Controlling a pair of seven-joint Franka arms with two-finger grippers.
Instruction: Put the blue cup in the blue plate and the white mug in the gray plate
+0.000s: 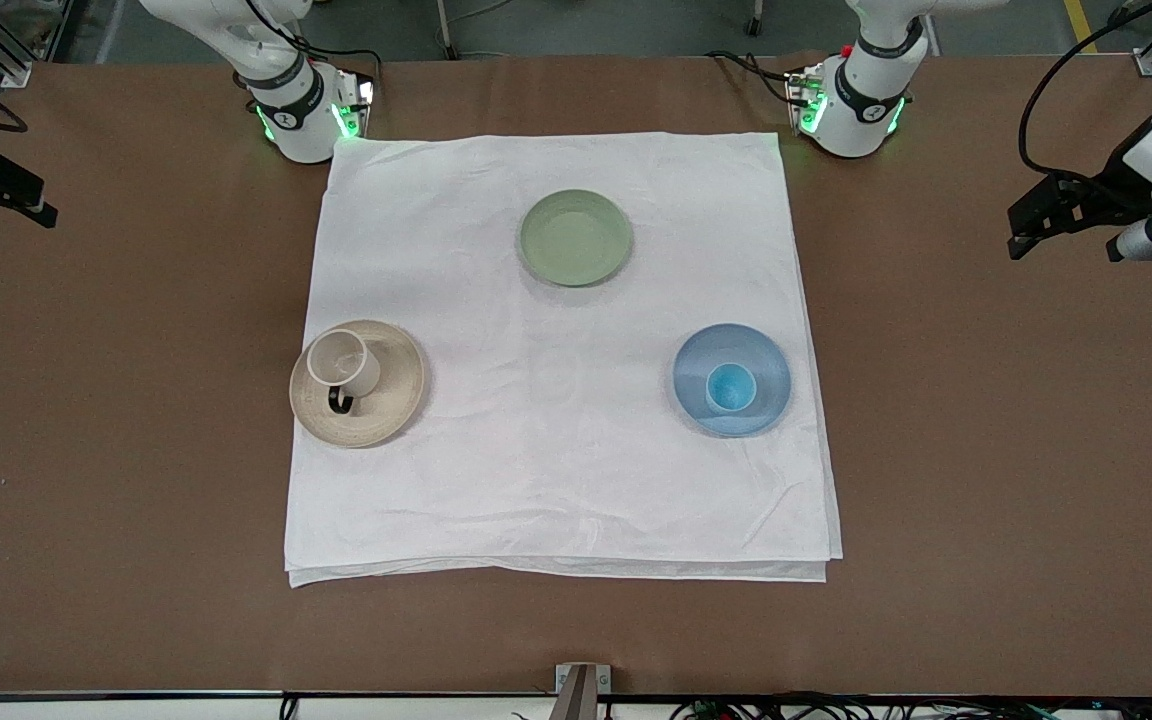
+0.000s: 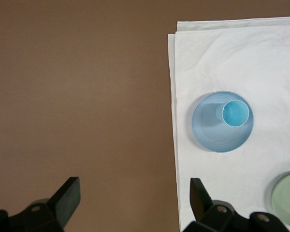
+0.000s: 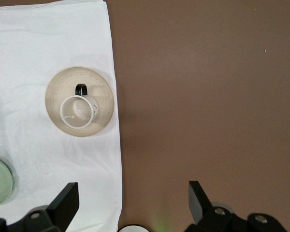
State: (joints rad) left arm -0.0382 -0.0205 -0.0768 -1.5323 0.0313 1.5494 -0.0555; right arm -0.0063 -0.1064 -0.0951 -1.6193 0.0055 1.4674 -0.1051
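Observation:
The blue cup (image 1: 731, 387) stands upright in the blue plate (image 1: 771, 362) on the white cloth, toward the left arm's end. The white mug (image 1: 343, 361) stands upright on the gray plate (image 1: 398, 392), toward the right arm's end, its dark handle pointing to the front camera. My left gripper (image 1: 1036, 225) is open and empty over bare table off the cloth's edge. My right gripper (image 1: 6, 195) is open and empty over bare table at the other end. The left wrist view shows the cup (image 2: 235, 113) in the plate (image 2: 210, 131). The right wrist view shows the mug (image 3: 77, 112) on its plate (image 3: 104, 96).
A green plate (image 1: 575, 237) lies empty on the cloth (image 1: 556, 470), farther from the front camera than both other plates, between the two arm bases. Brown table (image 1: 116, 450) surrounds the cloth on all sides.

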